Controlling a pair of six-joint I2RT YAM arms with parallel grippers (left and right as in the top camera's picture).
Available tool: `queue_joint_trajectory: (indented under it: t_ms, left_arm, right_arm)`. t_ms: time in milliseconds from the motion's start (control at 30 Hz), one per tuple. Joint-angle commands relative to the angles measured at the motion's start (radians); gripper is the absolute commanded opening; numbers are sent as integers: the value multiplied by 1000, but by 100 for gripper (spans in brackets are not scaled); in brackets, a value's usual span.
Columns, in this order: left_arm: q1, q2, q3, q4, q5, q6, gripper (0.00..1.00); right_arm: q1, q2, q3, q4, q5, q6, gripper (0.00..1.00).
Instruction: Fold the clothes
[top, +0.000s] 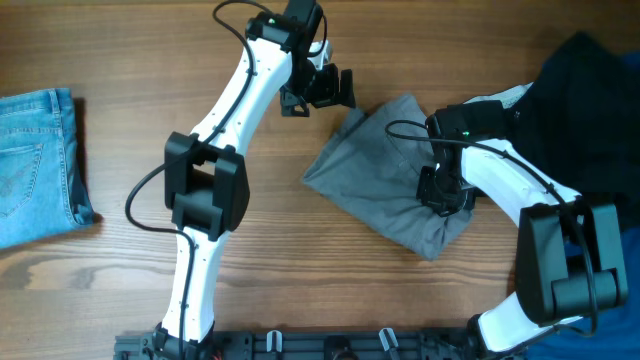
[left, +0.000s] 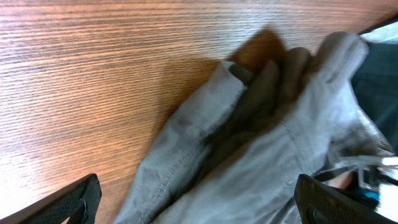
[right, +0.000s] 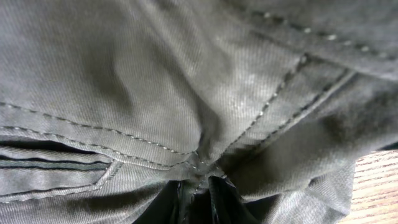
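Two arms are mounted on a black rail (top: 300, 345) at the near edge of the wooden counter (top: 120, 60). The left arm (top: 240, 95) is stretched diagonally toward the far edge, with its elbow bent near the counter's middle. Its wrist is turned toward the right edge, so its jaws are pointed at the grey trousers (top: 385, 165). These jaws are spread wide with nothing between them. In the left wrist view the two black fingertips (left: 74, 202) are seen at the lower corners, over bare wood and a rumpled fold of the trousers. From overhead the jaws are placed just beside the garment's far corner; whether contact is made cannot be told.

The right arm (top: 500, 175) is folded back on itself near the right edge, and its wrist is lowered onto the right-hand part of the trousers. Its jaws are closed narrowly on a pinch of grey cloth, which is gathered between the dark fingers (right: 227, 208) where stitched seams meet.

The trousers are spread in a crumpled wedge right of the counter's middle. Folded blue jeans (top: 35, 165) are laid at the left edge, well apart. A black garment (top: 590, 90) is heaped at the far right corner, beside the right arm.
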Motion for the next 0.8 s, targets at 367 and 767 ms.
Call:
queue_joint_trajectory:
  t_ms: [367,767]
  left_arm:
    - [-72,201,8,-9,188,150,100]
    - [-171,224,8,-47,313,283,47]
  right_arm:
    - [-9,42,-61,-13,113,29,20]
    - [-9,42,-61,-16,113,26,20]
